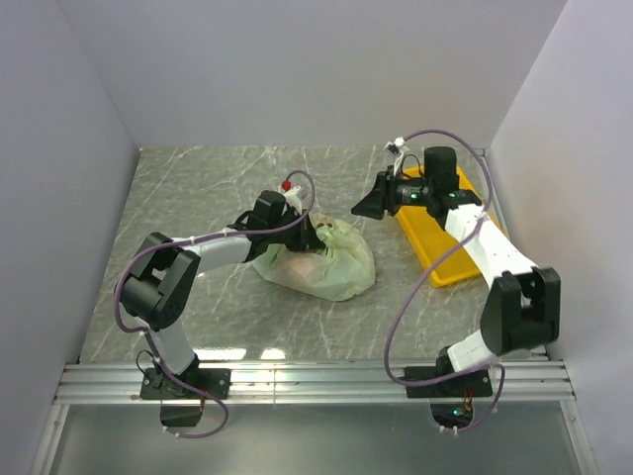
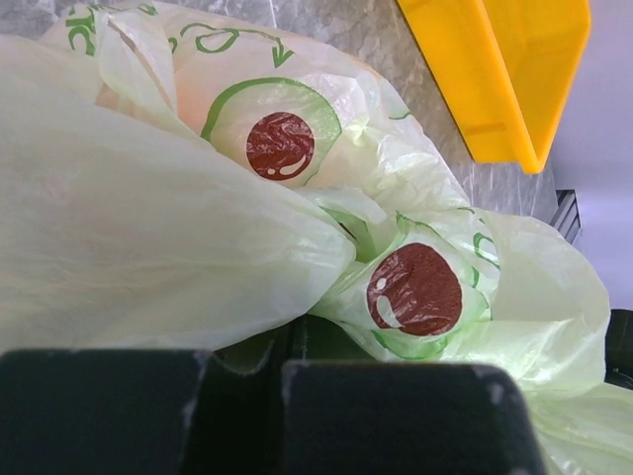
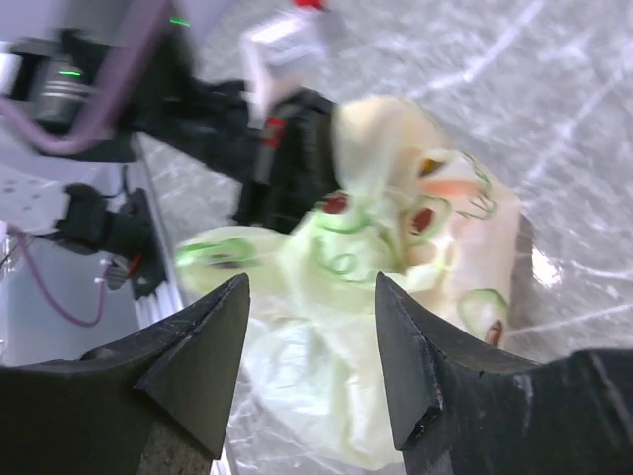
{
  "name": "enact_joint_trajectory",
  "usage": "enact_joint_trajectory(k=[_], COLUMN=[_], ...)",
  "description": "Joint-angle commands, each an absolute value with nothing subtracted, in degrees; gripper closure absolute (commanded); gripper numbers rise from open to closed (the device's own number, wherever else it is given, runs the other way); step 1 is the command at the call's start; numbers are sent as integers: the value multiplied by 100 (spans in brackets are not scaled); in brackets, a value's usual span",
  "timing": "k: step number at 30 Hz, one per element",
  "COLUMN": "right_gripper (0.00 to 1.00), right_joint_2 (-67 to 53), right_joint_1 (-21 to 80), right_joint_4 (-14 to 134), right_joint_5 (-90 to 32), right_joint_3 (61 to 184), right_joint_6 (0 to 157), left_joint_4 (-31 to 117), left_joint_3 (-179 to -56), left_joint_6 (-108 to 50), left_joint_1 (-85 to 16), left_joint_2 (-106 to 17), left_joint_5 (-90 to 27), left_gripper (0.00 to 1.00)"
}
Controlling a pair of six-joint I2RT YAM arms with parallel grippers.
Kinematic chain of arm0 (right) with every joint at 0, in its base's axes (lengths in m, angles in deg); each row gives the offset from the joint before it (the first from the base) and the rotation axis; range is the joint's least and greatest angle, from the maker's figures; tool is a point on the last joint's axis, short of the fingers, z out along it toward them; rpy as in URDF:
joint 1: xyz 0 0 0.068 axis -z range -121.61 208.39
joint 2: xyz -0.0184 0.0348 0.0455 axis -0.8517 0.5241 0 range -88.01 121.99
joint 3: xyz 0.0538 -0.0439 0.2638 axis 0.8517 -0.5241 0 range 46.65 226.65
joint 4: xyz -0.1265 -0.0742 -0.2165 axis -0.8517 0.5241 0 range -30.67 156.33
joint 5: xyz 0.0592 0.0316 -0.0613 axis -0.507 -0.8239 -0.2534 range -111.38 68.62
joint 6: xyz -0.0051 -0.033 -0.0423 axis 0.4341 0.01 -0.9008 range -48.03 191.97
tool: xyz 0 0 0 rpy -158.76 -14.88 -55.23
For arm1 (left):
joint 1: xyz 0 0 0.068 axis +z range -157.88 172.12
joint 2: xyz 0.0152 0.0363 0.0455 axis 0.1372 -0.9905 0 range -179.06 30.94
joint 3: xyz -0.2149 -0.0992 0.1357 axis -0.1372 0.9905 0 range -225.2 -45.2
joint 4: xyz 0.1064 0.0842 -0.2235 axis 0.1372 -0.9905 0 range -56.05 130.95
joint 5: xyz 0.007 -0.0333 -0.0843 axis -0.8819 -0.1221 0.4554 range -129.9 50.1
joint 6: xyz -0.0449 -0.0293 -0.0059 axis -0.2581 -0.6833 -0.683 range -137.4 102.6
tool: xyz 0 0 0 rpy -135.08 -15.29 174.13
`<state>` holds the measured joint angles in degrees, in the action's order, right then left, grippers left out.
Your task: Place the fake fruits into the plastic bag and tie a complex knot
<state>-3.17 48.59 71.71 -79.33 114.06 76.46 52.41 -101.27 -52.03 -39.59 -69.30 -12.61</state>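
The pale-green plastic bag lies bunched in the middle of the table, printed with green rings and dark red spots. Fake fruits show only as an orange-pink glow through its film; an orange piece shows in the right wrist view. My left gripper sits at the bag's top left, its jaws closed with bag film pressed against them. My right gripper is open and empty, held off to the bag's right; the bag lies beyond its fingers. No clear knot shows.
A yellow rectangular tray lies at the right under the right arm; it also shows in the left wrist view. White walls close in the table on three sides. The metal rail with the arm bases runs along the near edge.
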Motion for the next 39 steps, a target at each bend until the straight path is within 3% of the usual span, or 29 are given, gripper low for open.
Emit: enact_joint_trajectory(k=[1, 5, 13, 24, 32, 39], right_gripper=[40, 45, 48, 47, 46, 54], right_joint_2=[495, 1139, 1359, 1220, 411, 506], right_joint_1=[4776, 4776, 4241, 3167, 4089, 4222], right_joint_4=[7855, 8490, 9237, 7744, 10749, 8186], right_joint_5=[-7474, -7147, -7840, -8386, -8984, -7905], right_joint_3=[11590, 11556, 11011, 10782, 11581, 11828], right_joint_6=[7250, 6749, 6177, 7488, 4851, 6990], left_joint_4=[5045, 4974, 5097, 4245, 3507, 3427], left_joint_3=[-10434, -10549, -10627, -10295, -9697, -9907], left_joint_6=[-5063, -4983, -4712, -3604, -3252, -3243], left_joint_1=[-3988, -3988, -3838, -3583, -3548, -3548], left_joint_2=[-7013, -7083, -7136, -6355, -5502, -5966], left_joint_5=[-1406, -1459, -1362, -229, -281, -404], left_gripper=[100, 100, 100, 100, 100, 100])
